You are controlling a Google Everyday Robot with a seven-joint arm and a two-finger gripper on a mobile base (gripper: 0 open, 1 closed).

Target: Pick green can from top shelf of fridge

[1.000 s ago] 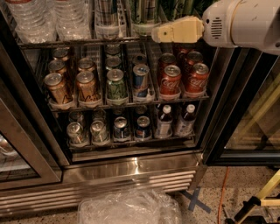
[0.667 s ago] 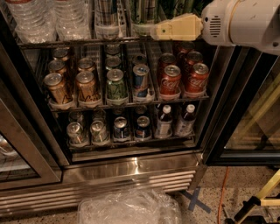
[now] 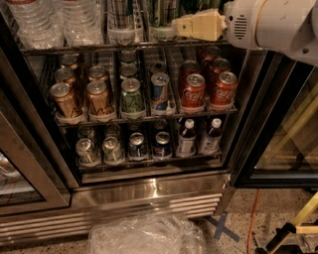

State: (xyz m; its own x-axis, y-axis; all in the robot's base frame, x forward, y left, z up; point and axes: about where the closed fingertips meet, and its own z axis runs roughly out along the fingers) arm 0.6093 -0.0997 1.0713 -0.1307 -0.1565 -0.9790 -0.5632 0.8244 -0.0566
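Note:
The green can [image 3: 162, 15] stands in a white lane tray on the top shelf [image 3: 74, 48] of the fridge [image 3: 149, 191]; only its lower part shows, the rest is cut off by the frame's top. My gripper [image 3: 175, 26], cream-coloured on a white arm, reaches in from the right at top-shelf height. Its tip is right at the can's right side, partly in front of it. I cannot see whether it touches the can.
A tall silver-and-dark striped can [image 3: 121, 17] and water bottles [image 3: 49, 20] stand left of the green can. Short gold, green and red cans [image 3: 131, 96] fill the rack below. The glass door [image 3: 288, 134] is open at right. A plastic bag [image 3: 146, 235] lies on the floor.
My gripper has risen a little and stays beside the green can. The cans and shelves have not moved.

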